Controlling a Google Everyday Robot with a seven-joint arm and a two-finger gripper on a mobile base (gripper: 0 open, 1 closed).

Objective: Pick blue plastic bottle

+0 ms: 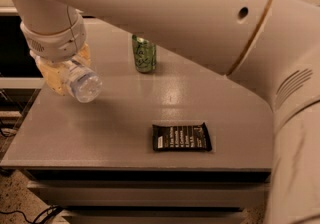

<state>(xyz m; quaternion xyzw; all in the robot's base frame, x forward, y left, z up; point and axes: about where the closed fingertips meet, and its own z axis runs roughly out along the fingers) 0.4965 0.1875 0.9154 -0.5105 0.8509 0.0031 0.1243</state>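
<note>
Arm (165, 13) spans from 3 o'clock to 9 o'clock; wrist (52, 35) turned downward; gripper (66, 72) at 9 o'clock, fingers (50, 74) clamped around blue plastic bottle (85, 86).

Arm (175, 13): smooth matt off-white plastic shell with a soft sheen. Gripper (67, 70) at far left above the table edge has yellowish translucent rubbery-looking fingers (51, 74) clamped round the blue plastic bottle (85, 85), which is clear, glossy thin plastic. Green soda can (144, 54), far centre: shiny printed metal. Table (100, 133): grey, smooth, semi-matt top with light glare. Black packet (181, 137), near right: slightly glossy printed wrapper.
</note>
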